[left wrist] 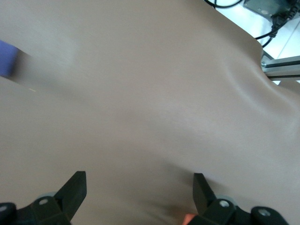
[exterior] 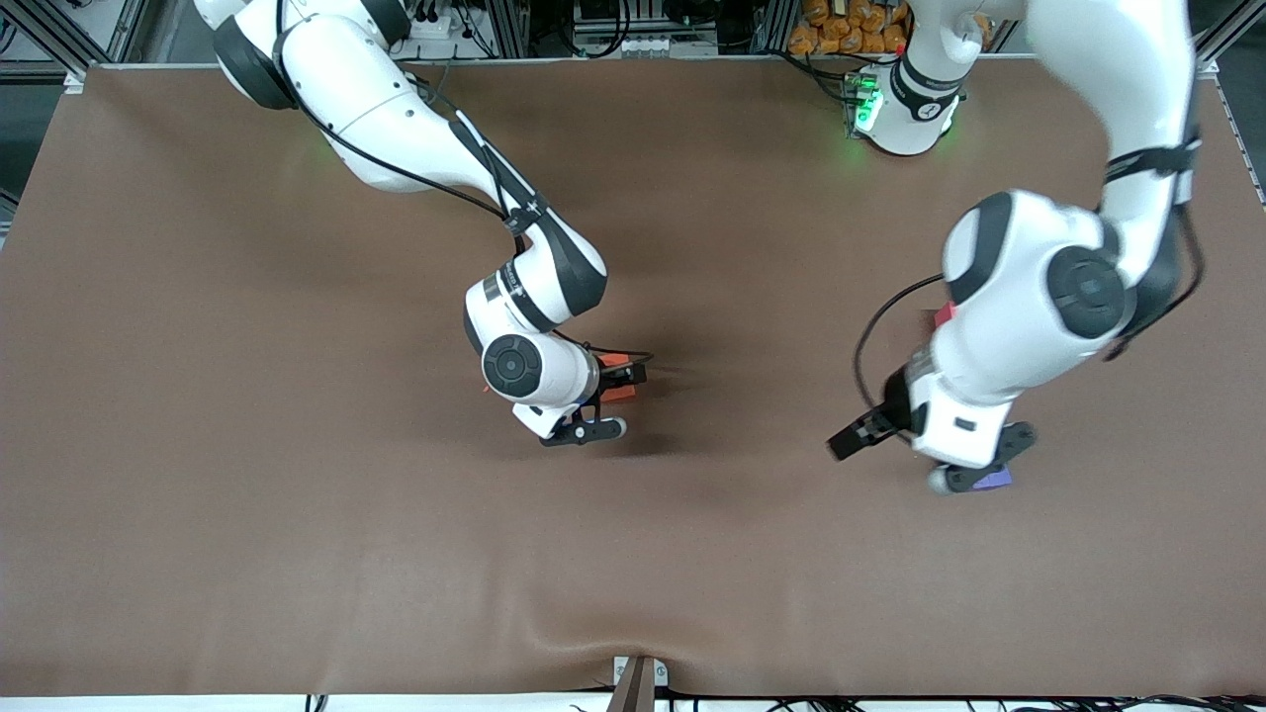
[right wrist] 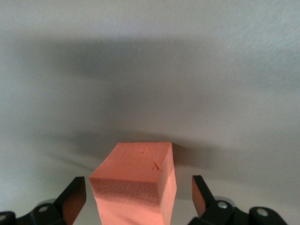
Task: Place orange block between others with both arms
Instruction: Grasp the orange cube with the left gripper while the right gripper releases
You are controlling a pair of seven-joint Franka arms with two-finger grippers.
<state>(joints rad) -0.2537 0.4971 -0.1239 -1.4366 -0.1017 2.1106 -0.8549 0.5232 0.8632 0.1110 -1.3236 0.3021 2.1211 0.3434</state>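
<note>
The orange block (right wrist: 136, 183) stands on the brown table cover between the fingers of my right gripper (right wrist: 139, 185), which is open with a gap on each side. In the front view the orange block (exterior: 620, 395) and right gripper (exterior: 623, 388) are near the table's middle. My left gripper (exterior: 979, 460) is open and high over the cover toward the left arm's end, next to the purple-blue cube (exterior: 994, 480). The left gripper (left wrist: 139, 183) holds nothing, and the purple-blue cube (left wrist: 6, 57) shows at the picture's edge. The pinkish-red cube (exterior: 942, 314) peeks out, farther from the front camera, mostly hidden by the left arm.
The brown cover (exterior: 297, 494) has a raised wrinkle near its front edge (exterior: 633, 633). A metal bracket (exterior: 638, 682) sits at that edge. The left arm's green-lit base (exterior: 905, 109) stands at the back, with a metal frame rail (left wrist: 281, 68) at the table's edge.
</note>
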